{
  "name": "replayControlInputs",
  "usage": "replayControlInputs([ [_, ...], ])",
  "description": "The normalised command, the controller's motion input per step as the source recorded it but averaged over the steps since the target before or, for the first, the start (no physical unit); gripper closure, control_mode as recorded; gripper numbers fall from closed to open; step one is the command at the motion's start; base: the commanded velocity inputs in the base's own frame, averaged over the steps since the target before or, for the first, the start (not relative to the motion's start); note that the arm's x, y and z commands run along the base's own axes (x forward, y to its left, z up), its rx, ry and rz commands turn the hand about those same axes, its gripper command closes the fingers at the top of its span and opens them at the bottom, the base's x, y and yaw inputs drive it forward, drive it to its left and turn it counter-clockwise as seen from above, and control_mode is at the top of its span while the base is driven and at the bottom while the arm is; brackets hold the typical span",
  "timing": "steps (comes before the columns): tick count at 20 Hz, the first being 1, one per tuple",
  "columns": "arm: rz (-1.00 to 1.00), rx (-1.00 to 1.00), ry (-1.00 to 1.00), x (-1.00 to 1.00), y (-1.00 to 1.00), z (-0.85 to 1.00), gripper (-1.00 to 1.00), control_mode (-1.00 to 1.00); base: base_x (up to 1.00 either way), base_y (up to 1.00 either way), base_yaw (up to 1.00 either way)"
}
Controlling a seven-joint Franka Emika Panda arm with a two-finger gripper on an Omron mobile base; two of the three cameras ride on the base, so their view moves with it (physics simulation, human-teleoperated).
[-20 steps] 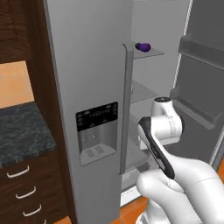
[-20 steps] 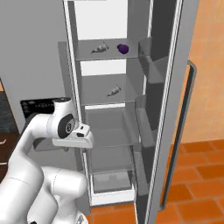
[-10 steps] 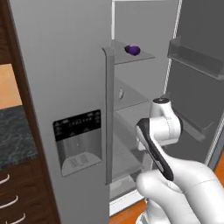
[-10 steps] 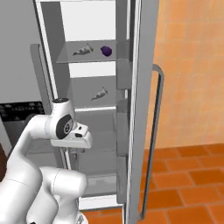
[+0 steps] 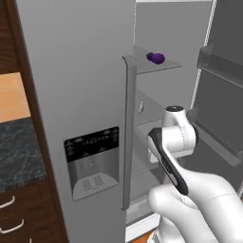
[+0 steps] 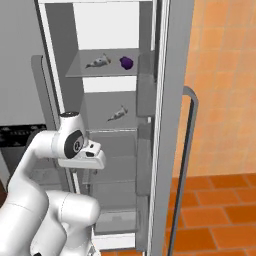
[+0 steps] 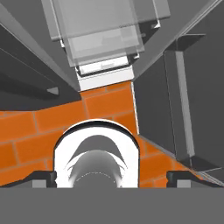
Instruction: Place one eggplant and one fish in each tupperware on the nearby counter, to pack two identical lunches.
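Purple and glossy, one eggplant (image 6: 126, 62) sits on the top fridge shelf (image 6: 85, 73) near its right edge, with a silvery fish (image 6: 98, 61) just beside it toward the shelf's middle; a second fish (image 6: 117, 114) lies on the shelf below. From my left base view the same eggplant (image 5: 155, 58) shows near the front edge of that top shelf. Over the last second my base has rolled along the fridge front, so the whole scene has slid sideways in both base views and the open compartment has drawn nearer; the food itself has not moved. My pincer (image 7: 112, 177) hangs released, jaws wide and grasping nothing, pointing down at the orange floor tiles (image 7: 100, 103). A strip of the marbled table (image 5: 16, 152) shows left of the fridge. Nothing is packed yet; I judge the approach is nearly done and reaching up comes next.
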Motion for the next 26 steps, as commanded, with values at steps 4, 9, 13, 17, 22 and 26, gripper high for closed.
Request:
replayControlInputs([
  [4,0.00,0.00,0.00,0.00,0.00,0.00,-1.00,1.00,0.04,-0.47,0.13],
  [9,0.00,0.00,0.00,0.00,0.00,0.00,-1.00,1.00,0.29,-0.16,0.03],
  [13,0.00,0.00,0.00,0.00,0.00,0.00,-1.00,1.00,0.51,-0.02,0.02],
  [17,0.00,0.00,0.00,0.00,0.00,0.00,-1.00,1.00,0.14,-0.15,0.05],
  [22,0.00,0.00,0.00,0.00,0.00,0.00,-1.00,1.00,0.00,0.00,0.00],
  [26,0.07,0.00,-0.24,0.00,0.00,0.11,-1.00,-1.00,0.00,0.00,0.00],
])
